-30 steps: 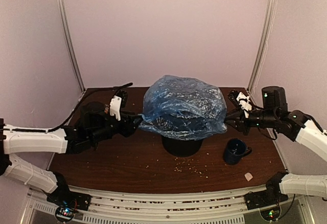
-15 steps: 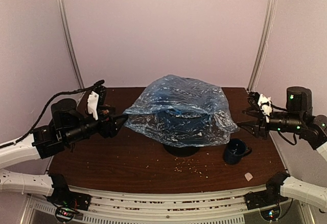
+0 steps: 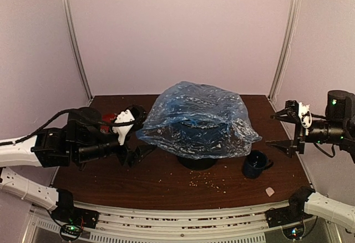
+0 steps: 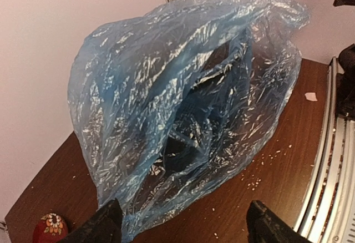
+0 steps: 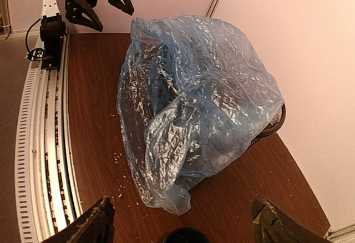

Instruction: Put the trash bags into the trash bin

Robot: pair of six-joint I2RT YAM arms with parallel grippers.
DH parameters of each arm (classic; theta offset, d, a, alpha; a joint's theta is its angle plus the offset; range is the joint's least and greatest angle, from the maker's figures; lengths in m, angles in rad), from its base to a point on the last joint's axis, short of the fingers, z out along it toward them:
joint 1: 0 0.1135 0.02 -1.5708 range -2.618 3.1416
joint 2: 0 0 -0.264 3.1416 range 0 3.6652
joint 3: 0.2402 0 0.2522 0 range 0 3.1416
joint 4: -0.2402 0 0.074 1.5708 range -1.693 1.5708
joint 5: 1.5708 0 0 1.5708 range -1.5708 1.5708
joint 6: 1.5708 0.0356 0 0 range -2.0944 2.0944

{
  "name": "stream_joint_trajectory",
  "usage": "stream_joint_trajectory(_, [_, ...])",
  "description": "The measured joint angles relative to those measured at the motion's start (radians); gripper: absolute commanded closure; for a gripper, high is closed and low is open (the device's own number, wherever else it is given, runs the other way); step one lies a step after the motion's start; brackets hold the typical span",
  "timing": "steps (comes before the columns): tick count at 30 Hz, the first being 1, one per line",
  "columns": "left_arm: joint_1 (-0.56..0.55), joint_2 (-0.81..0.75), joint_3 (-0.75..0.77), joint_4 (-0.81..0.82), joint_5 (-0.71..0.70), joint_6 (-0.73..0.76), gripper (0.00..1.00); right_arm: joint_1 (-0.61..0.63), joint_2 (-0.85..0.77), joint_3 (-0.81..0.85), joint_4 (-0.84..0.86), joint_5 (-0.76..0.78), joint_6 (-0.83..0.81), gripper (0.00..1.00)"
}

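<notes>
The light-blue translucent trash bag point(image 3: 197, 122) lies draped over the black wire-mesh trash bin point(image 3: 197, 162), hiding all but its base. In the right wrist view a piece of the bin's rim point(image 5: 275, 122) pokes out from under the bag point(image 5: 194, 99). My left gripper point(image 3: 141, 133) stands open just left of the bag's edge, holding nothing. The left wrist view has the bag point(image 4: 183, 87) ahead of the open left gripper point(image 4: 186, 226). Just right of the bag's edge, my right gripper point(image 3: 273, 128) is open and empty; its wrist view shows it point(image 5: 183, 221) wide apart.
A dark blue mug point(image 3: 256, 164) stands right of the bin, its rim point(image 5: 183, 236) showing at the bottom of the right wrist view. Crumbs point(image 3: 208, 183) dot the brown table in front. A white scrap point(image 3: 270, 191) lies near the front right. A red object point(image 4: 51, 226) sits at the back left.
Both grippers have opened, let go of the bag and risen, the right one also moving outward. The bag has sagged and spread lower over the bin.
</notes>
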Motion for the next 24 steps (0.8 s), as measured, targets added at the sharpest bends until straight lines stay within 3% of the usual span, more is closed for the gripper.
stream_joint_trajectory(10, [-0.058, 0.227, 0.023, 0.019, -0.329, 0.114, 0.25, 0.006, 0.011, -0.071, 0.006, 0.002, -0.016, 0.14])
stream_joint_trajectory(14, [-0.063, 0.234, 0.031, 0.041, -0.385, 0.140, 0.30, 0.015, 0.048, -0.086, 0.031, 0.005, -0.018, 0.15])
stream_joint_trajectory(16, [-0.075, 0.222, 0.035, 0.058, -0.390, 0.150, 0.36, 0.019, 0.059, -0.087, 0.037, 0.003, -0.019, 0.15])
stream_joint_trajectory(19, [-0.113, 0.173, 0.035, 0.060, -0.376, 0.157, 0.63, 0.024, 0.063, -0.079, 0.032, -0.011, -0.024, 0.20])
stream_joint_trajectory(20, [-0.124, 0.150, 0.035, 0.060, -0.365, 0.159, 0.64, 0.025, 0.062, -0.072, 0.030, -0.019, -0.025, 0.21])
stream_joint_trajectory(21, [-0.132, 0.125, 0.035, 0.061, -0.355, 0.163, 0.61, 0.027, 0.062, -0.066, 0.032, -0.026, -0.027, 0.21])
stream_joint_trajectory(24, [-0.136, 0.066, 0.035, 0.063, -0.343, 0.171, 0.37, 0.038, 0.053, -0.061, 0.037, -0.043, -0.022, 0.21])
